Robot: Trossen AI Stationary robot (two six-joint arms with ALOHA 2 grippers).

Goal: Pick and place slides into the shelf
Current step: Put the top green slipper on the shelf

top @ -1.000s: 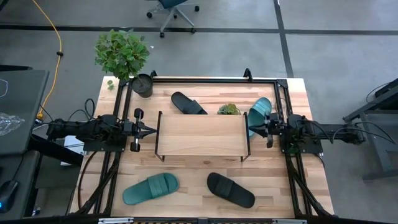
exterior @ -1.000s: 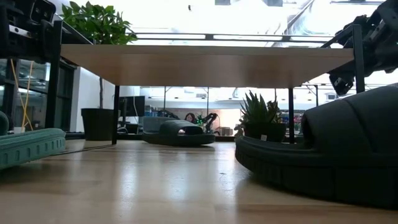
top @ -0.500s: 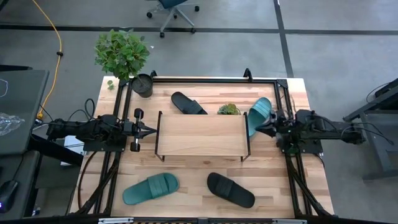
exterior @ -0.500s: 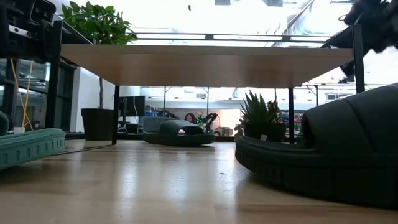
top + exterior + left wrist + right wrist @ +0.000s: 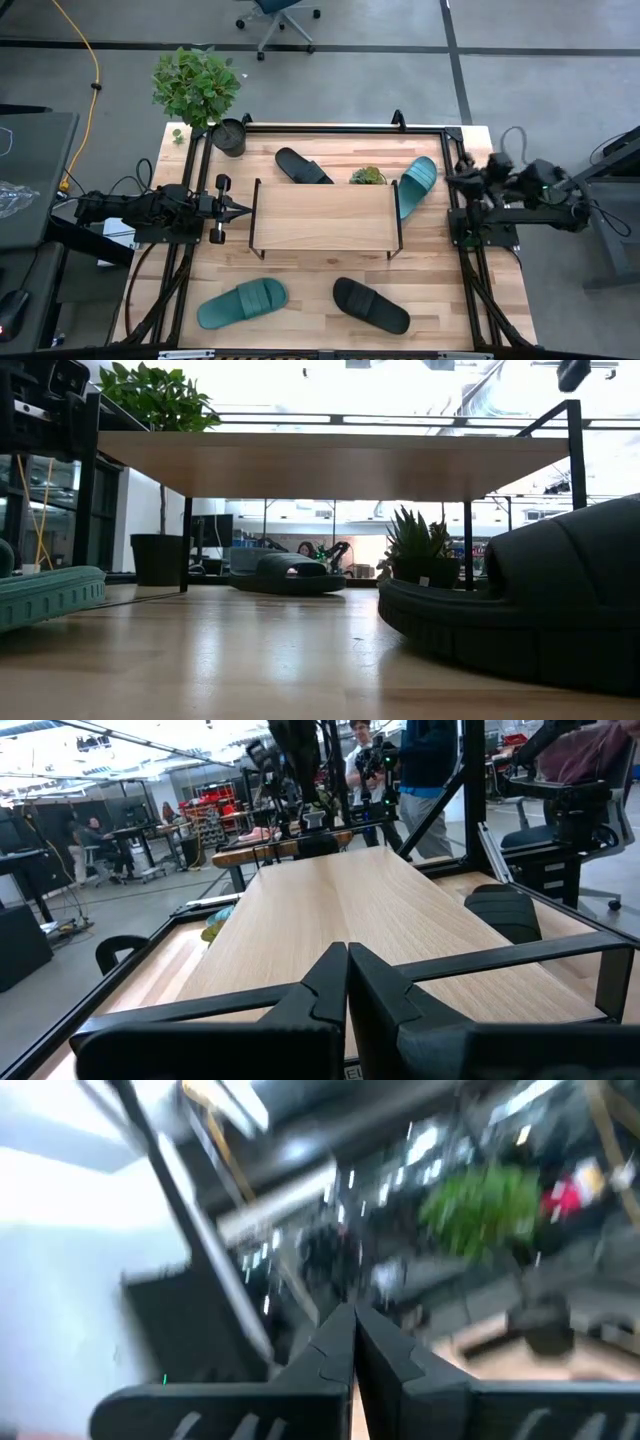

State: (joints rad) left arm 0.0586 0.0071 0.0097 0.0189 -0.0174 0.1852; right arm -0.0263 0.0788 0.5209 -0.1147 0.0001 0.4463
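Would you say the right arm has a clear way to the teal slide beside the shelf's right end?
Probably yes. The right gripper, fingers shut, sits just right of that teal slide, nothing lying between them; only the shelf leg stands close on the slide's other side.

- I can read no text, label, brand, number or sign anywhere around me.
- The room beyond my table is too blurred or too far off to show any lettering.
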